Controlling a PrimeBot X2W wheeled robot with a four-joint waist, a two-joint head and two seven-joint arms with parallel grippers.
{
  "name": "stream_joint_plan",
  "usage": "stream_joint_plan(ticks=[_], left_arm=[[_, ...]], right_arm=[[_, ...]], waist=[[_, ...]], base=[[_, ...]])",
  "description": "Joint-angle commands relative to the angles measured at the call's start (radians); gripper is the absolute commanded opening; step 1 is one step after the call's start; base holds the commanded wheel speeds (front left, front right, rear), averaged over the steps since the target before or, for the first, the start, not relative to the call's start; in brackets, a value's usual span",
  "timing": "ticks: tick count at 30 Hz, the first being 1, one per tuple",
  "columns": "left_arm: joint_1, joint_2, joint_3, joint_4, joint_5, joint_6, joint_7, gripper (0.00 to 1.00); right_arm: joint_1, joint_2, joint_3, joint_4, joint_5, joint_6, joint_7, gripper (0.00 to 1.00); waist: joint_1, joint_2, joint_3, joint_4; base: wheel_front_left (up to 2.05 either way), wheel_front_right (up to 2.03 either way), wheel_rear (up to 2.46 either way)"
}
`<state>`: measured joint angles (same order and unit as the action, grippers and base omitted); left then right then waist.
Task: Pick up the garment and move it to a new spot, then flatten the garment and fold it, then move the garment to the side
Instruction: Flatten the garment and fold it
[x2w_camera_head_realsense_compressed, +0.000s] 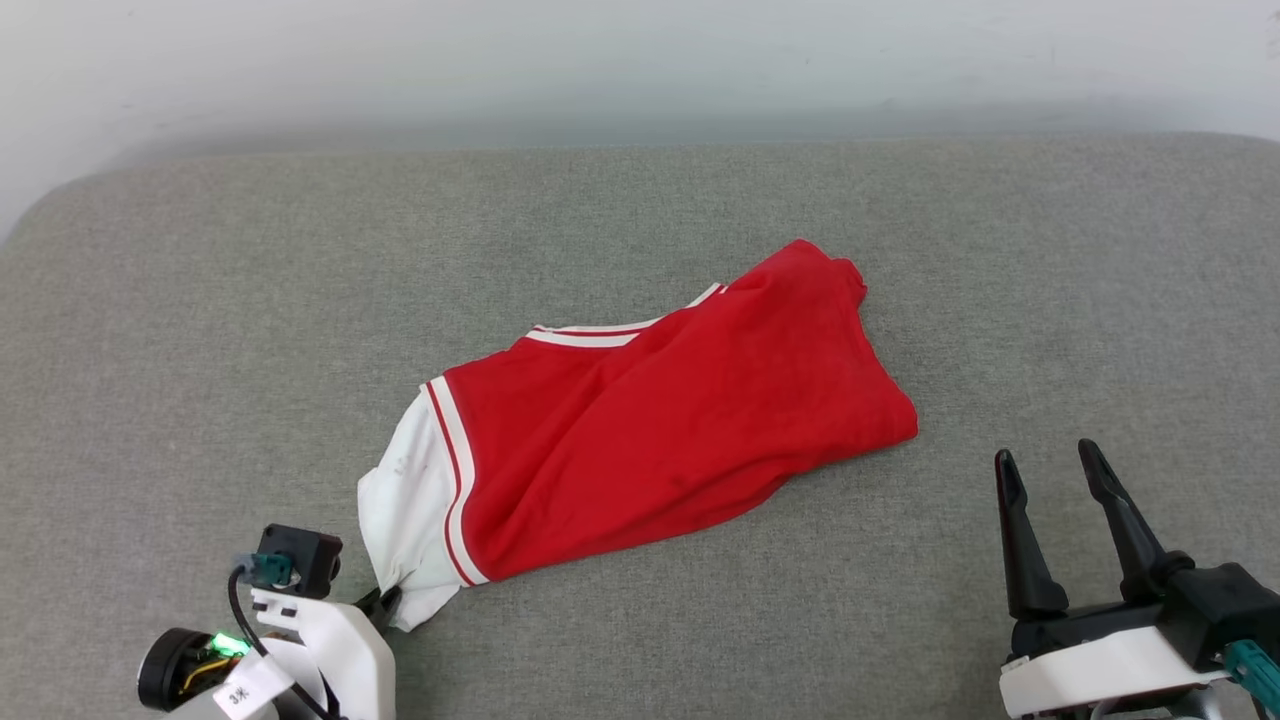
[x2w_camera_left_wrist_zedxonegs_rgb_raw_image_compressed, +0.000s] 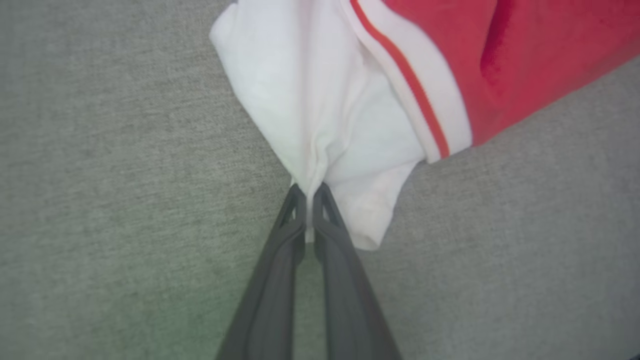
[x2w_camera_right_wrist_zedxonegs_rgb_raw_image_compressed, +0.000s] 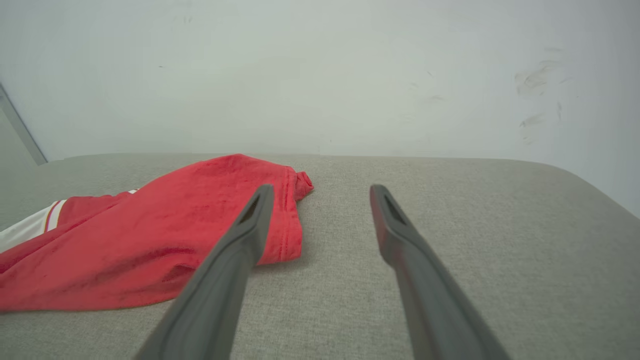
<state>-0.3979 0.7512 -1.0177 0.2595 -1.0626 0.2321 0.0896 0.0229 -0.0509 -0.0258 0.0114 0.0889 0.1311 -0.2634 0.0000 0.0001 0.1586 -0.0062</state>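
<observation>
Garment (x2w_camera_head_realsense_compressed: 660, 430) lies rumpled across the middle of the grey cushion (x2w_camera_head_realsense_compressed: 200, 300), its red body reaching toward the cushion's far right and its white sleeve (x2w_camera_left_wrist_zedxonegs_rgb_raw_image_compressed: 310, 100) toward the near left. I've got my left gripper (x2w_camera_left_wrist_zedxonegs_rgb_raw_image_compressed: 310, 192) clamped tight on the tip of that sleeve, low over the cushion's near-left part. My right gripper (x2w_camera_head_realsense_compressed: 1045, 465) hangs over the cushion's near-right part, fingers spread wide, gripping nothing, apart from the red cloth. Behind the cushion's far edge stands a pale wall (x2w_camera_right_wrist_zedxonegs_rgb_raw_image_compressed: 300, 75)
</observation>
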Motion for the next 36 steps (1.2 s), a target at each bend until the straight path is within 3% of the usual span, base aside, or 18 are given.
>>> stream_joint_plan(ticks=[1, 2, 12, 18, 22, 23, 24, 28, 29, 36], left_arm=[[0.036, -0.012, -0.008, 0.012, -0.003, 0.006, -0.007, 0.27], [0.036, -0.018, -0.001, 0.014, 0.002, 0.014, -0.029, 1.00], [0.023, -0.089, 0.077, -0.006, 0.136, 0.163, -0.320, 1.00], [0.048, -0.140, 0.197, -0.088, 0.267, 0.265, -0.356, 1.00], [0.111, -0.191, 0.329, -0.158, 0.392, 0.298, -0.356, 1.00], [0.124, -0.208, 0.362, -0.177, 0.423, 0.300, -0.356, 1.00], [0.164, -0.253, 0.445, -0.215, 0.510, 0.301, -0.356, 1.00], [0.207, -0.319, 0.530, -0.248, 0.608, 0.283, -0.355, 1.00], [0.207, -0.319, 0.530, -0.248, 0.608, 0.283, -0.355, 1.00], [0.240, -0.440, 0.643, -0.267, 0.727, 0.210, -0.355, 1.00]], right_arm=[[0.010, 0.001, -0.002, 0.004, -0.001, -0.001, -0.002, 1.00], [0.009, 0.001, -0.004, 0.007, -0.004, -0.001, -0.002, 1.00], [-0.049, -0.024, -0.045, -0.026, -0.050, -0.001, -0.002, 1.00], [-0.154, -0.117, -0.050, -0.060, -0.039, -0.001, -0.002, 1.00], [-0.250, -0.203, -0.024, -0.047, -0.017, -0.001, -0.002, 1.00], [-0.276, -0.228, -0.011, -0.037, -0.006, -0.001, -0.002, 1.00], [-0.355, -0.306, 0.038, 0.014, 0.040, -0.001, -0.002, 1.00], [-0.487, -0.426, 0.165, 0.089, 0.146, -0.001, 0.082, 1.00], [-0.487, -0.426, 0.165, 0.089, 0.146, -0.001, 0.082, 1.00], [-0.698, -0.619, 0.474, 0.141, 0.437, -0.001, 0.459, 1.00]], waist=[[0.0000, -0.0001, -0.004, 0.002], [0.0000, -0.0001, -0.008, 0.005], [0.0000, -0.0001, -0.071, 0.031], [0.0000, -0.0001, -0.078, 0.057], [0.0000, -0.0001, -0.062, 0.078], [0.0000, -0.0001, -0.055, 0.083], [0.0000, -0.0001, -0.030, 0.102], [0.0000, -0.0001, 0.011, 0.128], [0.0000, -0.0001, 0.011, 0.128], [0.0000, -0.0001, 0.096, 0.172]], base=[[0.00, 0.00, 0.00], [0.00, 0.00, 0.00], [0.00, 0.00, 0.00], [0.00, 0.00, 0.00], [0.00, 0.00, 0.00], [0.00, 0.00, 0.00], [0.00, 0.00, 0.00], [0.00, 0.00, 0.00], [0.00, 0.00, 0.00], [0.00, 0.00, 0.00]])
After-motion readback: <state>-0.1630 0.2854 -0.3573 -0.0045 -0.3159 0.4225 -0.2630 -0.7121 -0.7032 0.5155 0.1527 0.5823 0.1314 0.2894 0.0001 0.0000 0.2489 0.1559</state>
